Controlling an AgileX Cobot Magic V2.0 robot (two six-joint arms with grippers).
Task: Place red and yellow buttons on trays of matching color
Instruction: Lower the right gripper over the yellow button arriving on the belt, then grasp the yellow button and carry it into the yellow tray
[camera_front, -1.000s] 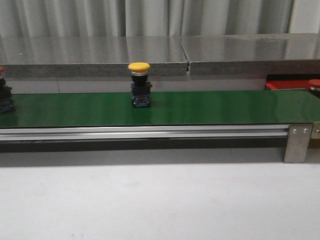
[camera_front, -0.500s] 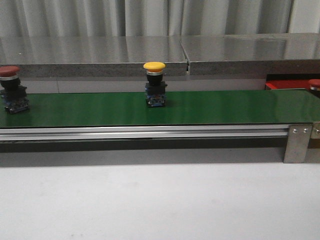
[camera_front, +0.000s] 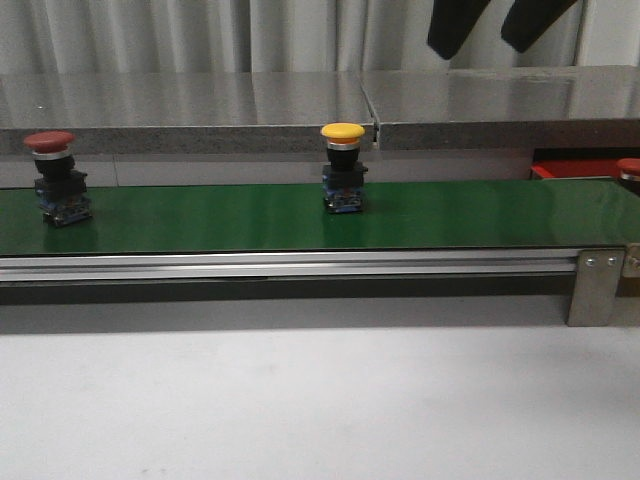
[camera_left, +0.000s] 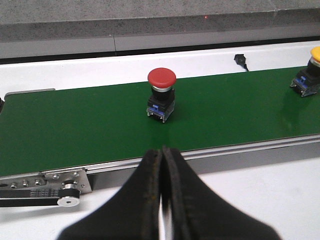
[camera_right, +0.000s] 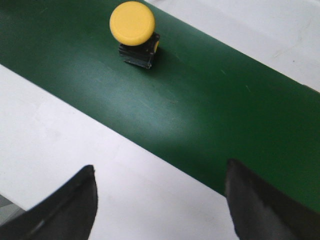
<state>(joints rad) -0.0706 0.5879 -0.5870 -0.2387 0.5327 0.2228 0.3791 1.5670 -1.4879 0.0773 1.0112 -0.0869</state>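
A yellow button stands upright near the middle of the green belt. A red button stands on the belt at far left. My right gripper hangs open, high above and right of the yellow button; in its wrist view the yellow button lies beyond the right gripper, which holds nothing. My left gripper is shut and empty high above the table, short of the belt, in line with the red button. A strip of red tray shows at far right behind the belt.
Another red cap peeks in at the right edge by the tray. A grey steel shelf runs behind the belt. An aluminium rail with a bracket edges the belt's front; white tabletop lies nearer.
Both buttons have ridden the belt rightward; the red one has come fully into view at left. The right gripper's open fingers have appeared at the top of the front view.
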